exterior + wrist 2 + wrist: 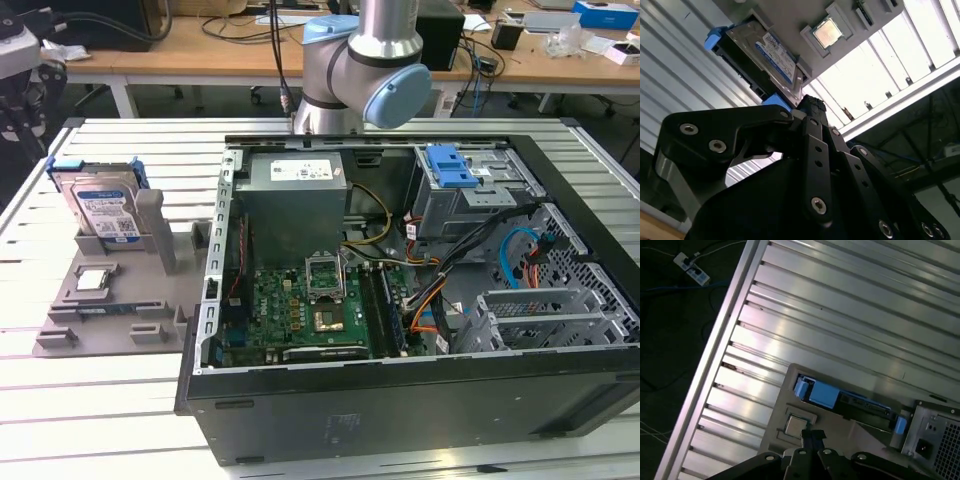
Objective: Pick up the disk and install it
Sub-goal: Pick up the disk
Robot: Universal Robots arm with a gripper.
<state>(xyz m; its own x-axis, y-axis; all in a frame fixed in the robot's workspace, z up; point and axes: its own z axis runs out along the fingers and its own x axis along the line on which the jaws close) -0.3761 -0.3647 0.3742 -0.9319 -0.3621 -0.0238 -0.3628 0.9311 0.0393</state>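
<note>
Exterior view: an open computer case [400,400] lies on a slatted metal table [90,410]. A grey holder tray [60,335] sits just beside it, on the exterior view's left.
Disk: the disk [100,205] stands on edge, leaning slightly, in a slot at the far end of the tray. Its label faces the camera, its blue rails frame it, and it is wholly outside the case.
Neighbouring item: a small square CPU chip [93,281] lies flat in the tray, near the disk.
Case contents: a grey power-supply box [295,180], a green motherboard [310,310] and a drive bay [470,190] topped by a blue latch, toward the exterior view's right.
Arm: the grey arm [365,60] rises at the far side of the case.
Gripper position: the gripper [807,435] hangs over the tray in both wrist views, pointed down toward the chip and the disk.
Finger state: drawn together with hardly a gap, and nothing is held between them.
Contact: in the second wrist view the tip lines up with the disk's blue rail, though whether it touches cannot be told. The first wrist view suggests it is above and apart.
Task progress: judged to be at the very start. The disk is not yet grasped or lifted, and both picking it up and installing it are left to do.
</note>
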